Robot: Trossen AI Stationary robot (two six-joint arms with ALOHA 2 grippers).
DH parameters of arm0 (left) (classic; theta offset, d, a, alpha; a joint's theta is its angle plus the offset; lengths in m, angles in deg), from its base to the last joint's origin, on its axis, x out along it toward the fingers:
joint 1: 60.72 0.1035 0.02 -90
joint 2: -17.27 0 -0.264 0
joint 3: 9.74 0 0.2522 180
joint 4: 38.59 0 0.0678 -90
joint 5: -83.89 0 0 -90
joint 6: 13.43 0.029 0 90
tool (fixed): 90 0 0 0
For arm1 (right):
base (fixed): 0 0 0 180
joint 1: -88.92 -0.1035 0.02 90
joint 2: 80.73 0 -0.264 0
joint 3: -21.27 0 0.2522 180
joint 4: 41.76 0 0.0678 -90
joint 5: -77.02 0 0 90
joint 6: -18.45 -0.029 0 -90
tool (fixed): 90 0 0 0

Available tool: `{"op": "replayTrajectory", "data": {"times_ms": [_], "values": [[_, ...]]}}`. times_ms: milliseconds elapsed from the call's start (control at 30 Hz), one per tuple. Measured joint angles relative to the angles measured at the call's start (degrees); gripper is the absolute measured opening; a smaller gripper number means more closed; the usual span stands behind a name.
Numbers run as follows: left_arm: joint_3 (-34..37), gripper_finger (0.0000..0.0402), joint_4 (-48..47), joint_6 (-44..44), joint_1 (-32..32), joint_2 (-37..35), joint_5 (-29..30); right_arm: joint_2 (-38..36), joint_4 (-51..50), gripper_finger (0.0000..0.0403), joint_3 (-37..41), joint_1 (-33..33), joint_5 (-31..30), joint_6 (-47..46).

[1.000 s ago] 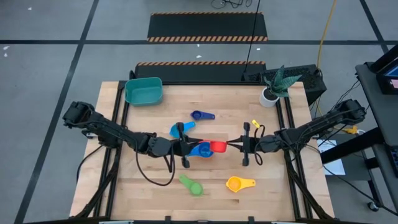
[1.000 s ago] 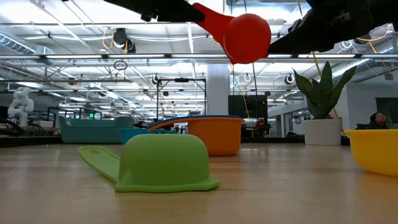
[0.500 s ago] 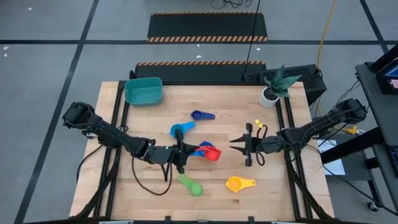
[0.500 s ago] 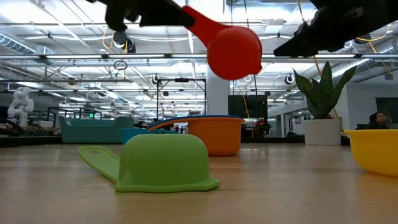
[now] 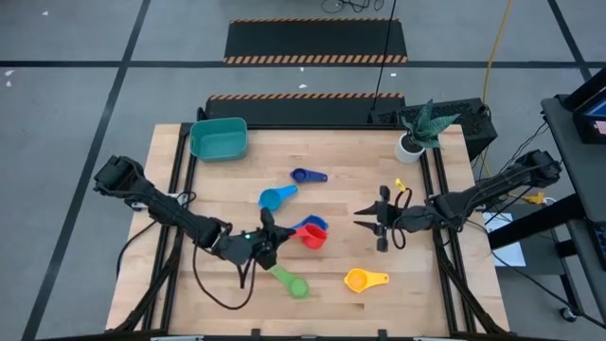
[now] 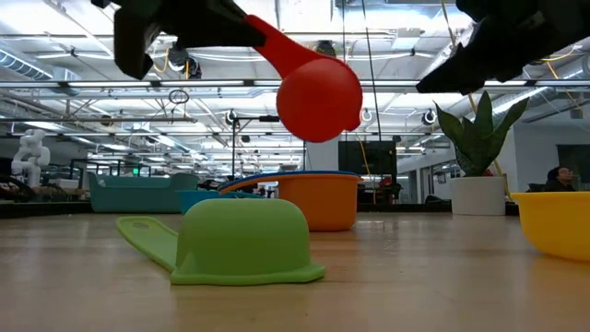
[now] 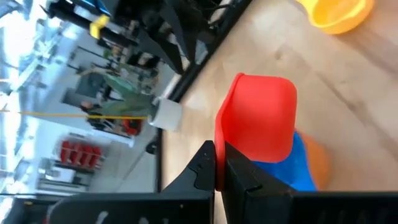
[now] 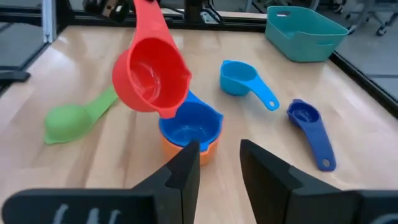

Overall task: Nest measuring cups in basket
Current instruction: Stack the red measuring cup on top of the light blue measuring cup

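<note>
My left fingers (image 7: 219, 169) clamp the red plastic measuring cup (image 8: 151, 76) by its handle, bowl hanging just above the blue cup (image 8: 189, 126) nested in orange; my right fingers (image 8: 217, 163), apart, hover nearby.

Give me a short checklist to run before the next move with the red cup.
1. Left hand shut on the red cup handle: ok.
2. Red cup clear of the table, above the blue cup: ok.
3. Blue cup seated in the orange cup: ok.
4. Right hand open and backed away from the red cup: ok.
5. Basket holding any cups: not ok, none inside.
6. Red cup fits inside the blue cup: cannot tell.
</note>
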Motion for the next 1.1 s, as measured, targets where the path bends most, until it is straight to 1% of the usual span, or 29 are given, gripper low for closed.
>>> {"op": "replayTrajectory", "data": {"times_ms": [100,167,233,367,533,633,733,800,900,1100], "values": [[1.49,0.0004,4.49,3.81,0.27,0.0,1.06,0.02,2.54,0.0109,1.05,0.66,-2.64,1.09],[2.22,0.0004,6.67,5.7,0.31,0.0,4.06,0.02,5.46,0.0109,1.9,1.2,-3.79,1.49],[2.75,0.0004,8.09,7.12,0.32,-0.02,5.18,0.04,8.43,0.0109,2.23,1.74,-3.83,2.0],[3.33,0.0004,8.79,7.92,-0.88,0.0,5.17,-0.01,13.08,0.0108,2.24,2.06,-3.83,2.3],[3.41,0.0003,7.56,11.39,-2.13,1.95,4.98,0.05,14.62,0.0095,2.26,1.65,-3.77,-0.4],[3.17,0.0003,10.47,13.42,-2.58,3.31,4.8,0.59,15.36,0.0087,2.26,1.2,-3.77,-2.02],[3.42,0.0003,9.73,15.46,-2.53,4.65,5.04,1.64,17.63,0.0083,2.28,0.63,-3.79,-2.06],[3.31,0.0003,11.57,16.8,-2.21,5.86,5.0,2.51,19.48,0.008,2.28,0.3,-3.79,-2.01],[3.31,0.0003,11.95,18.63,-2.18,6.92,5.26,4.06,22.07,0.0078,2.27,-0.22,-3.79,-1.98],[3.31,0.0003,12.29,20.85,-0.8,7.23,4.87,5.63,24.42,0.0077,2.28,-0.65,-3.81,-1.38]]}}
